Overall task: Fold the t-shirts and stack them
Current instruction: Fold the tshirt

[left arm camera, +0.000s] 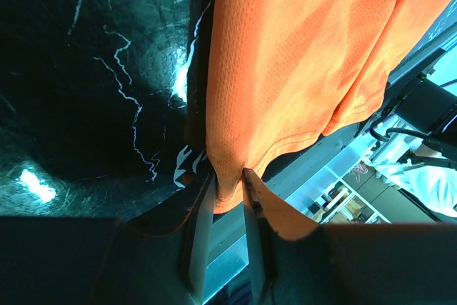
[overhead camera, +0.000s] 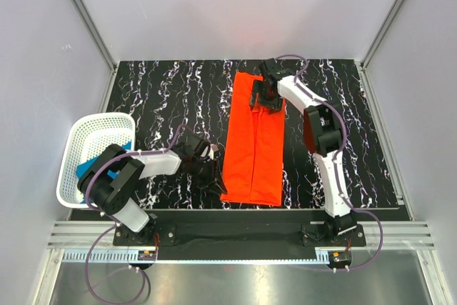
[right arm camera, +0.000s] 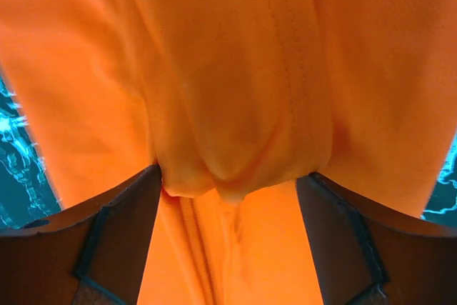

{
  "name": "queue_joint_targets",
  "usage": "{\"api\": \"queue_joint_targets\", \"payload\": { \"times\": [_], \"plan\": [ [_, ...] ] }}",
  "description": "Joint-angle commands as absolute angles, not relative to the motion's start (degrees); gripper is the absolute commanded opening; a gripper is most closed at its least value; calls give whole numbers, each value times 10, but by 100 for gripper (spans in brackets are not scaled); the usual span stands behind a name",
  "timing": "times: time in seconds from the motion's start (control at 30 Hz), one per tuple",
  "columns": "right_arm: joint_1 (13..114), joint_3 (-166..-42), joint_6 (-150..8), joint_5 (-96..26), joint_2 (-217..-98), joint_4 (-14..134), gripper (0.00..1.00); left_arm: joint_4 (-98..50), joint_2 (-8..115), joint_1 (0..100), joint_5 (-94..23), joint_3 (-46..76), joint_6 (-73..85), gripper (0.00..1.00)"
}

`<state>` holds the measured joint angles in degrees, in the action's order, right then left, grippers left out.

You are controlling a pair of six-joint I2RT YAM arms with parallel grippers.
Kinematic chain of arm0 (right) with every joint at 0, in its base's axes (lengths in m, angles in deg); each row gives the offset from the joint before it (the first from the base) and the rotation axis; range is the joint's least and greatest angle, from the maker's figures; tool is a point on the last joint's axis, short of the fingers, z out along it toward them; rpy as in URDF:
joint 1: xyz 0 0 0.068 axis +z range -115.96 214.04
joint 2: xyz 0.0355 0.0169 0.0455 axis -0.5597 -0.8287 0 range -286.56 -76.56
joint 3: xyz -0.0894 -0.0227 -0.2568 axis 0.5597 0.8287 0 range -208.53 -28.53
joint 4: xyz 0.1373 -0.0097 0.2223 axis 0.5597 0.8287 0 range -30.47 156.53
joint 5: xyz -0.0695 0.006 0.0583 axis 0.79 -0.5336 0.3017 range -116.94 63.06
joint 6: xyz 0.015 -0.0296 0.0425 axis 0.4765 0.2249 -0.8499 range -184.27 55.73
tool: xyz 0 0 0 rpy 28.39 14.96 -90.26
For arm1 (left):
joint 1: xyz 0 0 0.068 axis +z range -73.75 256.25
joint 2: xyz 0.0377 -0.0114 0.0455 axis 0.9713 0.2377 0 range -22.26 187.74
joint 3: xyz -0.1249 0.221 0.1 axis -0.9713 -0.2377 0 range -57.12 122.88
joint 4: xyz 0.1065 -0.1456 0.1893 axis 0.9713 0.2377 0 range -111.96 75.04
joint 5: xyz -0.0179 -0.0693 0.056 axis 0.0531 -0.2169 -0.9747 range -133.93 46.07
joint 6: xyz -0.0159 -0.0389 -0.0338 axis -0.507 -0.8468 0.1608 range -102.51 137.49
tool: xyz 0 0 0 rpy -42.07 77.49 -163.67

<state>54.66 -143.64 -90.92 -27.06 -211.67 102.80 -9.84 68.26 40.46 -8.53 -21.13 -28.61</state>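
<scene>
1. One slip risk is at the lower left corner of the orange shirt (overhead camera: 251, 148), which lies as a long folded strip down the middle of the table (overhead camera: 164, 98). The left gripper (left arm camera: 227, 192) is almost closed on just a thin bit of hem there, so a sharp pull could drag the hem out.
2. Near the upper end of the strip, the right gripper (right arm camera: 228, 176) has its fingers spread wide with a thick bulge of cloth between them. I cannot tell whether they press it. A loose hold would drop that end mid-fold.
3. Bunched cloth may mean only the upper layers are caught, so the strip could come apart when lifted.
4. Uneven motion of the two arms would skew the fold.
5. At the left of the frame, the teal shirt (overhead camera: 87, 168) lies in the basket (overhead camera: 71, 141), not yet folded. A messy orange fold would make a poor base for stacking.
</scene>
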Motion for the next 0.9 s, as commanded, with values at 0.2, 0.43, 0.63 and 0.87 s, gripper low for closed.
{"api": "queue_joint_targets", "payload": {
  "times": [0.2,0.43,0.63,0.87],
  "plan": [
    [566,-1605,-933,-263,-2234,1076,84,-113,701,410,-128,-235,-294,28],
    [567,-1729,-956,-293,-2272,1133,84,-76,691,458,-140,-216,-269,20],
    [563,-1727,-911,-296,-2200,1177,100,-44,670,467,-149,-198,-257,15],
    [543,-1589,-866,-283,-2016,1240,100,-37,623,467,-154,-222,-257,31]
  ]
}}
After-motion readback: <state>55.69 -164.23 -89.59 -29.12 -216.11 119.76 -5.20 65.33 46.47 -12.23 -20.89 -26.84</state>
